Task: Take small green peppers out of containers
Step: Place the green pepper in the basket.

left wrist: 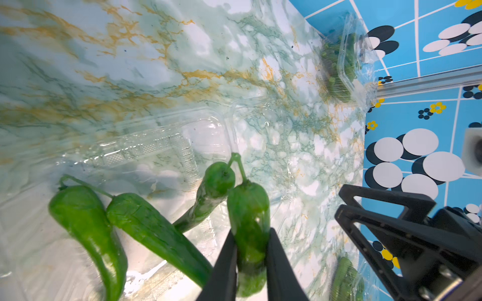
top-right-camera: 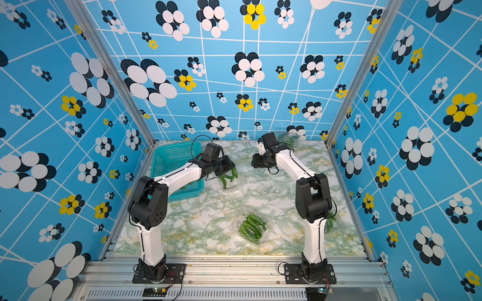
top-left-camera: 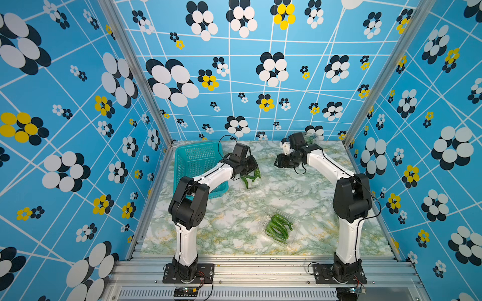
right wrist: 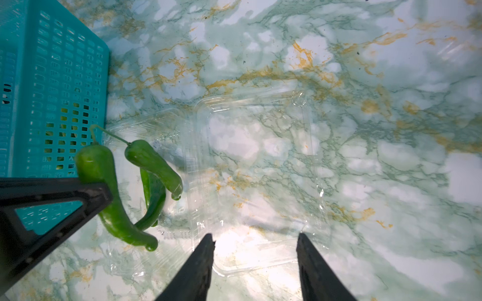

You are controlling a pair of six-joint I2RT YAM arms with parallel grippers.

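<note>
Peppers, top views: small green peppers [top-left-camera: 277, 226] fill front container [top-left-camera: 294, 224]; back container [top-left-camera: 311, 137] by the back wall.
Room: open table [top-left-camera: 234, 208] mid-scene; basket [top-left-camera: 194, 159] back left.
Arms: both bent inward, left gripper [top-left-camera: 253, 173] near right gripper [top-left-camera: 277, 163].
Left wrist: left gripper [left wrist: 251, 232] clamped tight on one pepper [left wrist: 247, 203], others alongside, above empty container [left wrist: 156, 148].
Right wrist: right gripper [right wrist: 255, 235] half spread, holding nothing, low over empty container [right wrist: 255, 169].

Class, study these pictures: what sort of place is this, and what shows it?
Probably a robot test cell: a left arm and right arm bolted to an aluminium frame, blue flower-patterned walls enclosing a marble-print tabletop, and green peppers in a clear container.
</note>
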